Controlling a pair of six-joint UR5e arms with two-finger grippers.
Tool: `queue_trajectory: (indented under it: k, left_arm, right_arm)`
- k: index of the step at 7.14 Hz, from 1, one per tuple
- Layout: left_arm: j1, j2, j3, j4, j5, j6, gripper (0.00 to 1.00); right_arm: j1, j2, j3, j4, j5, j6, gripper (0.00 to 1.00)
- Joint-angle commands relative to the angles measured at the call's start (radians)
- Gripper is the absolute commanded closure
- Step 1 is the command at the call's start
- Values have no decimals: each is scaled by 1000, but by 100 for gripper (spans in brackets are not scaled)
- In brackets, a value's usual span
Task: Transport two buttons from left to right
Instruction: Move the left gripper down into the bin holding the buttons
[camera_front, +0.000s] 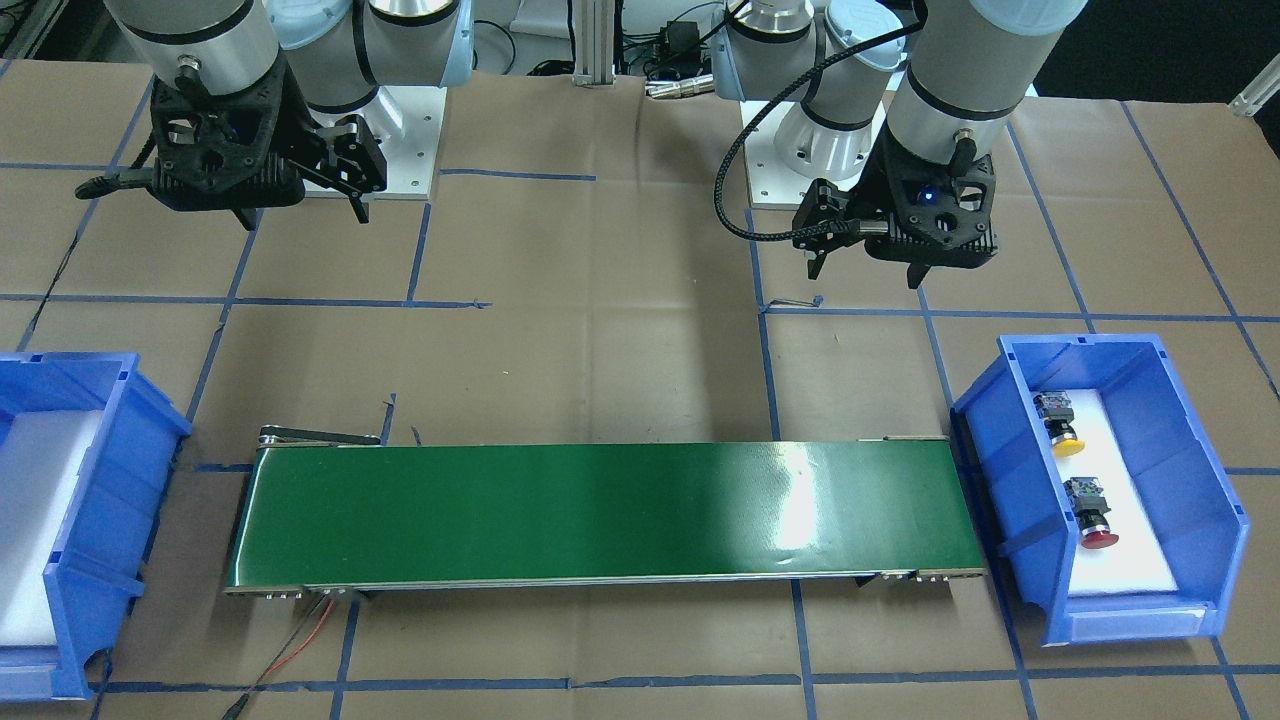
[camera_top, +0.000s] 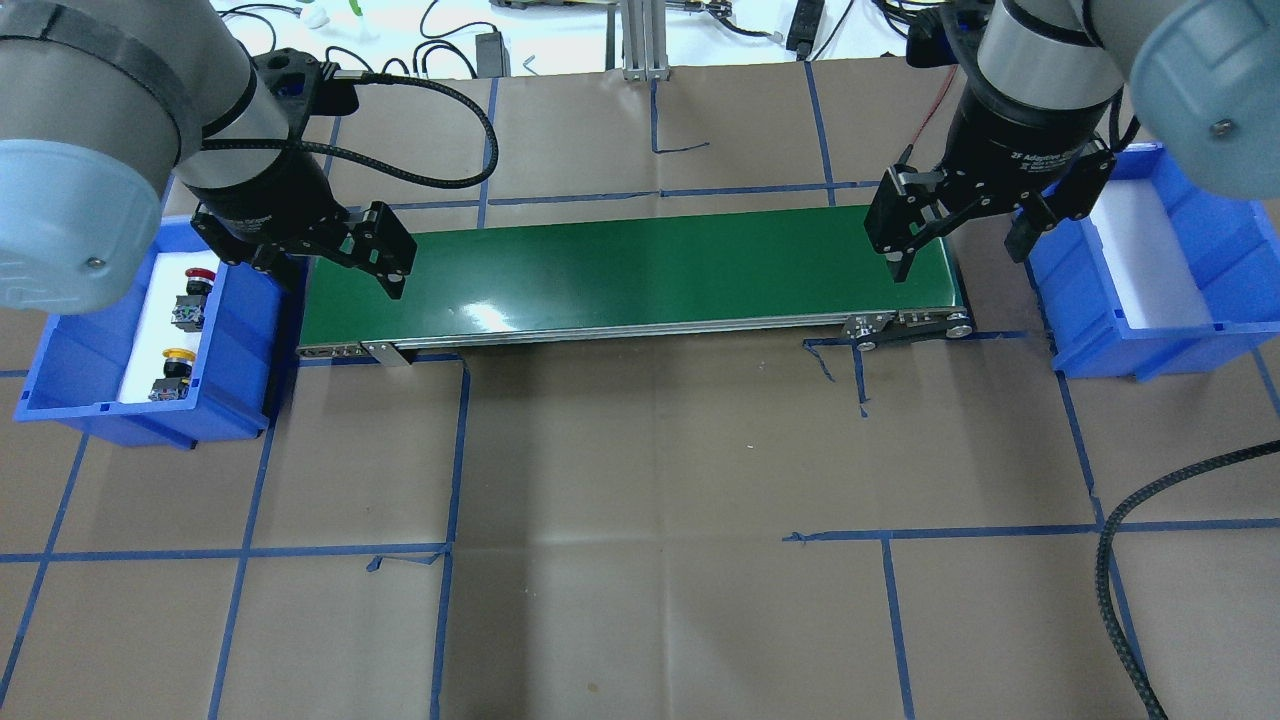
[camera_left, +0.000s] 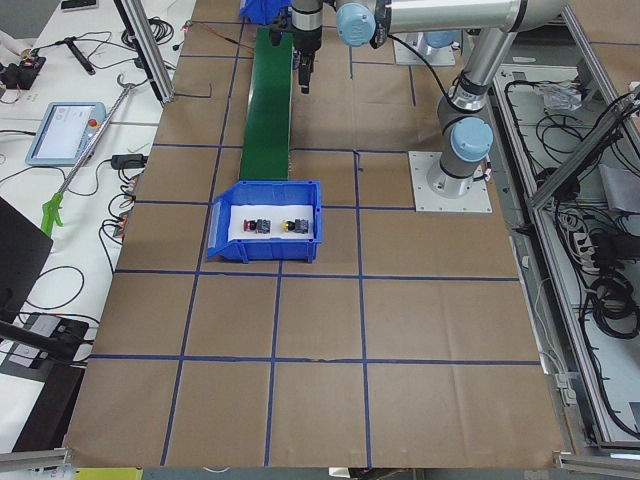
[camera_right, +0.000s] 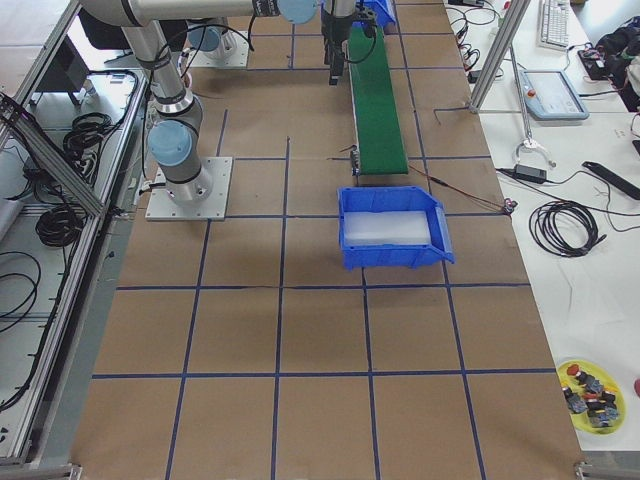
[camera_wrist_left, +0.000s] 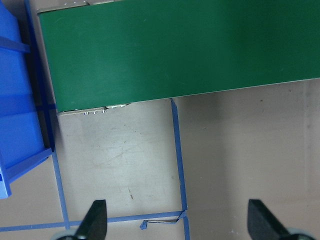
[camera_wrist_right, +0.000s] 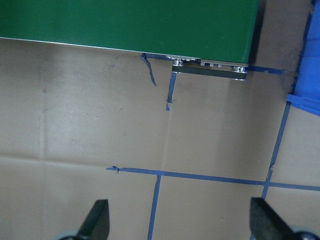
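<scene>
Overhead exterior: red button (camera_top: 198, 280) and yellow button (camera_top: 176, 361) lie in the left blue bin (camera_top: 245, 345).
Red sits toward the bin's far edge, yellow toward its near edge; left gripper (camera_wrist_left: 178, 222) and right gripper (camera_wrist_right: 177, 220) hang spread, empty, beside the green belt's (camera_top: 640, 270) 2 ends.

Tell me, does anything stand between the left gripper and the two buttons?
Nothing visible does. The open left gripper hangs above the table; the yellow button and red button lie uncovered in the blue bin. Its walls suggest reaching from above.
</scene>
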Motion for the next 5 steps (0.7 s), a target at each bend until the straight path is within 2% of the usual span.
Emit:
queue_trajectory:
  k: [1, 5]
  left_arm:
    - [0, 14, 1, -30, 0, 0, 0]
    - [6, 10, 28, -53, -2, 3, 0]
  right_arm:
    - [4, -19, 7, 5, -1, -1, 0]
    - [3, -19, 7, 6, -1, 2, 0]
